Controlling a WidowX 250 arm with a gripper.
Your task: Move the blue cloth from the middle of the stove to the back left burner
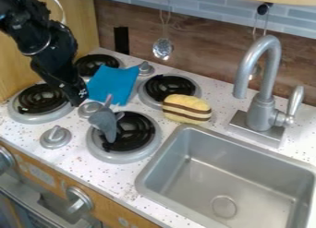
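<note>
The gripper (75, 94) hangs at the left over the stove, pointing down between the left front burner and the blue cloth. Beside it on the right, the blue cloth (113, 84) lies flat among the burners. Just below the cloth, a grey spatula-like utensil (105, 122) rests over the left part of the front right burner (130, 135). A yellow plush with brown stripes (186, 109) sits on the counter between the back right burner and the sink.
The metal sink (161, 163) takes up the lower right, with a grey faucet (264, 100) behind it. Stove knobs (55, 136) stand between the burners. Metal utensils (163, 48) hang on the back wall.
</note>
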